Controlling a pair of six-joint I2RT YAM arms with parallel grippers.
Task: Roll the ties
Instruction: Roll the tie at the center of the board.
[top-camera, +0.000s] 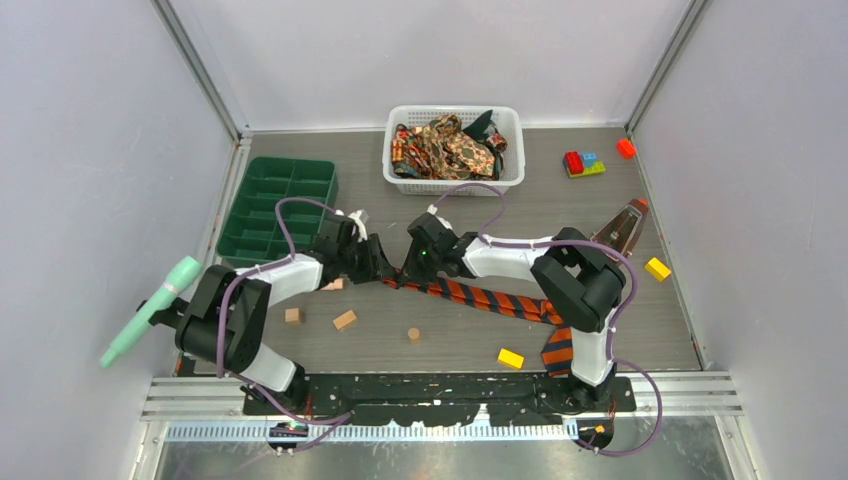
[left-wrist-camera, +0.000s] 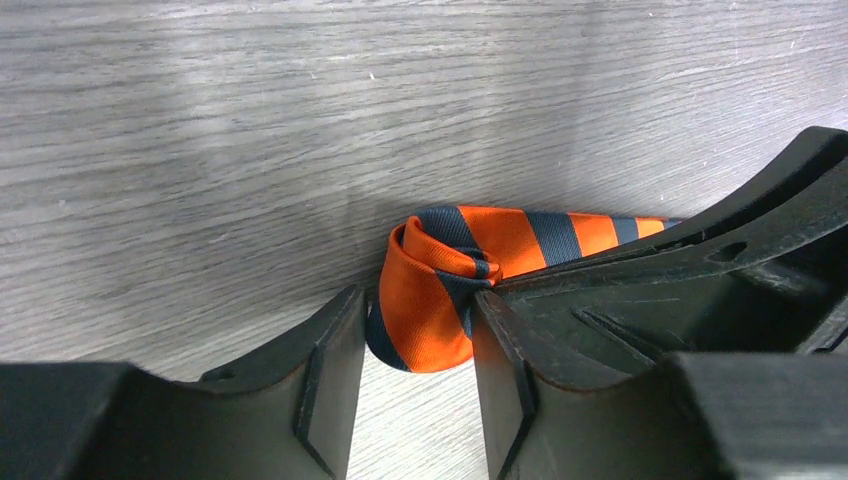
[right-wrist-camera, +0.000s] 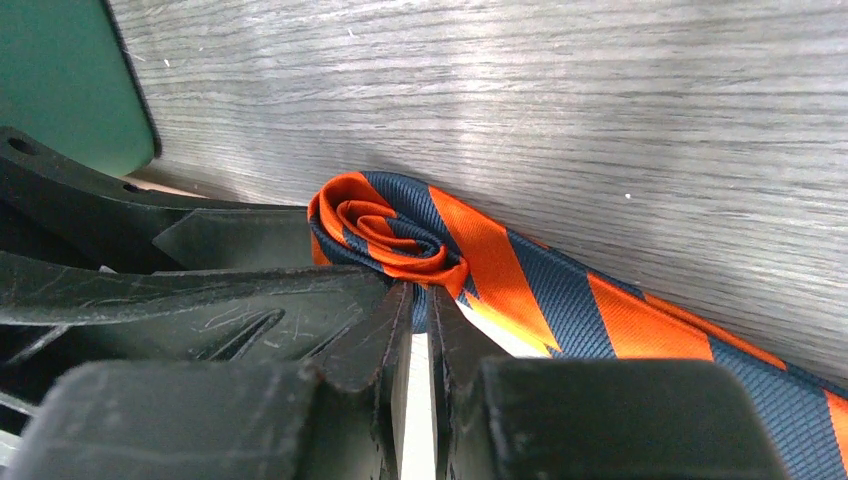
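An orange-and-dark striped tie (top-camera: 500, 302) lies across the table, its left end wound into a small roll (left-wrist-camera: 430, 295). My left gripper (left-wrist-camera: 415, 312) stands round that roll, both fingers against its sides, and meets my right gripper (top-camera: 412, 268) at the table's middle. In the right wrist view the spiral of the roll (right-wrist-camera: 385, 232) shows, and my right gripper (right-wrist-camera: 420, 296) is nearly closed, pinching the tie's fabric at its tips. Patterned ties (top-camera: 448, 148) lie heaped in the white basket (top-camera: 505, 182).
A green compartment tray (top-camera: 278, 208) stands at the left. Wooden blocks (top-camera: 344, 320), a yellow block (top-camera: 510, 358) and coloured bricks (top-camera: 583, 163) are scattered about. A brown pointed object (top-camera: 622, 225) stands at the right. A mint-green tool (top-camera: 150, 310) sticks out at the far left.
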